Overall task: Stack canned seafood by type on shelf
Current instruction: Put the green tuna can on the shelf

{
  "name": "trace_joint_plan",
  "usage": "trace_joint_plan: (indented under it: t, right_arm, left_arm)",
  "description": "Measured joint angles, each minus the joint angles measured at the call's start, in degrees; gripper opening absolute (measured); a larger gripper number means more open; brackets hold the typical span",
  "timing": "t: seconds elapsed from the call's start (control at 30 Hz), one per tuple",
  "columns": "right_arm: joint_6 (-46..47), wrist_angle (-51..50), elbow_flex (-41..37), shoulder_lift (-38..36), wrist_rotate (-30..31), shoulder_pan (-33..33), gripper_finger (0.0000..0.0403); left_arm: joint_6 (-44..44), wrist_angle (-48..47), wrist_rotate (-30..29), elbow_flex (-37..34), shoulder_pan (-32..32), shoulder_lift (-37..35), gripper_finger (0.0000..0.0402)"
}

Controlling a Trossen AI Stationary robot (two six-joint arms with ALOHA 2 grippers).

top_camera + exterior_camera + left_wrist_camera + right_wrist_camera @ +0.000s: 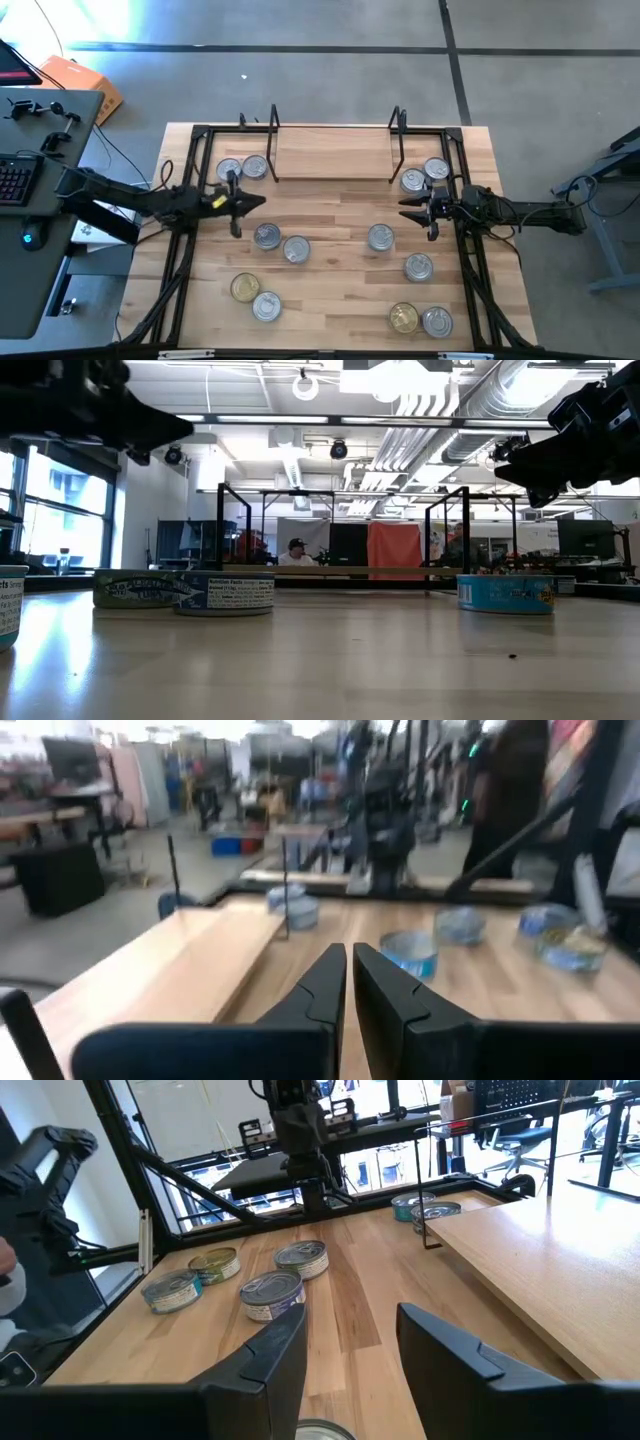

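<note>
Right pincer [350, 1350]: fingers parted, empty, above the tabletop [330, 290] just off the shelf [332, 153]. Left pincer [349, 985]: nearly closed, empty, opposite side. Canned seafood [267, 236]: scattered tins on tabletop, none on shelf. Judged rigid, moderately heavy, slick-walled; best gripped across the side walls, below the lid rim.

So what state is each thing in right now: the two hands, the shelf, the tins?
Left hand: shut, empty, above the table.
Right hand: open, empty, above the table.
Shelf: bare, no tins on it.
Tins: upright, unstacked, scattered on the table.
</note>
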Motion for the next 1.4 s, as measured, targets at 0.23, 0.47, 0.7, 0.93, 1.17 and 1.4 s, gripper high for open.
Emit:
trace_joint_plan:
  t: [0.23,0.47,0.7,0.93,1.17,1.4]
  right_arm:
    - [0.00,-0.01,-0.01,0.01,-0.01,0.00,0.0147]
    - [-0.01,-0.01,-0.01,0.04,-0.01,0.00,0.0147]
    - [-0.01,-0.01,0.01,0.04,0.00,0.00,0.0147]
    - [-0.01,0.01,0.00,0.04,-0.01,0.00,0.0147]
    - [-0.01,0.01,0.01,0.04,0.01,0.00,0.0147]
    - [0.00,-0.01,0.00,0.04,0.00,0.00,0.0147]
  left_arm:
    - [1.48,-12.45,0.09,7.05,-0.19,9.44,0.0022]
    - [6.39,-14.03,4.39,7.45,-5.94,14.41,0.0083]
    - [4.75,-17.18,4.10,7.45,-16.15,18.86,0.0176]
    - [-7.35,-18.33,-10.02,8.33,-26.86,25.37,0.0200]
    - [-10.47,-18.50,-18.61,13.79,-29.94,39.47,0.0194]
    - [-20.37,-31.20,-24.24,22.38,-29.77,51.70,0.0185]
